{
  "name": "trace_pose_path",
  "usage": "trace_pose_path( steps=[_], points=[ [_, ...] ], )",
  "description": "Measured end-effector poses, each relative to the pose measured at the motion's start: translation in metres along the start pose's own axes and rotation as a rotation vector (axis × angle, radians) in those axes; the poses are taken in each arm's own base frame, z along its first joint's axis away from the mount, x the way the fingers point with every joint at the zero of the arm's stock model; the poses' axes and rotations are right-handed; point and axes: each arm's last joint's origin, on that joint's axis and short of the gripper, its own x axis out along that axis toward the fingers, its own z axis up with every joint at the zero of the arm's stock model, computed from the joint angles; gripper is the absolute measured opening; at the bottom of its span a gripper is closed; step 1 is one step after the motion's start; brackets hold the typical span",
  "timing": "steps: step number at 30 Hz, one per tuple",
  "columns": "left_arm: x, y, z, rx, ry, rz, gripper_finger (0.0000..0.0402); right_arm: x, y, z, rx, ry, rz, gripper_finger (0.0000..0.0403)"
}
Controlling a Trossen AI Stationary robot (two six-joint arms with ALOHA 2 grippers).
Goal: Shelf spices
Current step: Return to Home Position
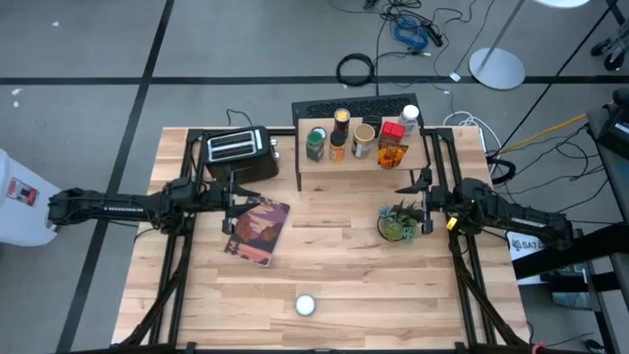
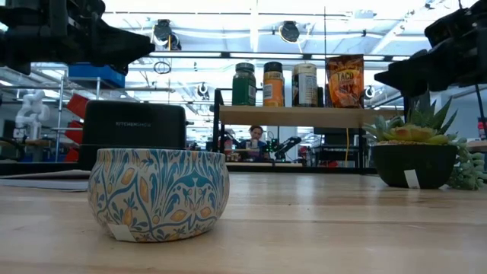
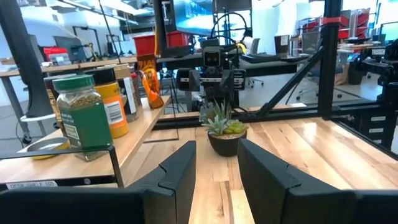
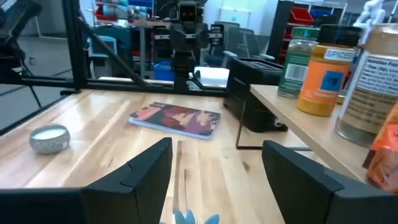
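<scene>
The shelf (image 1: 362, 165), a light wooden top on black legs, stands at the table's far middle. Several spices stand on it: a green-topped jar (image 1: 315, 144), an orange jar (image 3: 111, 107), a tan jar (image 1: 364, 139), a red-topped one (image 1: 392, 131) and an orange packet (image 2: 345, 80). A small round tin (image 1: 306, 305) with a patterned wall (image 2: 158, 194) sits on the table near its front edge. My left gripper (image 3: 214, 180) hovers open, left of the shelf by the toaster. My right gripper (image 4: 217, 180) hovers open, in front of the shelf's right end above the plant. Neither holds anything.
A black toaster (image 1: 236, 147) stands left of the shelf. A reddish book (image 1: 257, 229) lies flat in front of it. A potted green plant (image 1: 398, 221) stands in front of the shelf's right end. The wooden table (image 1: 344, 275) is bare between book, plant and tin.
</scene>
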Motion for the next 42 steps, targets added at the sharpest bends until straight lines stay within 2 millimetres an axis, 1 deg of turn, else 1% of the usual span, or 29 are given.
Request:
trace_pose_path(
  steps=[7,42],
  points=[
    [0.0000,-0.0001,-0.0011,-0.002,0.012,-0.001,0.0128,-0.0002,0.0028,0.0023,0.033,-0.028,0.102,0.0235],
    [0.0000,0.0003,-0.0020,-0.002,0.023,0.015,0.0128,-0.0001,0.0028,0.0013,0.067,-0.016,0.100,0.0235]
  ],
)
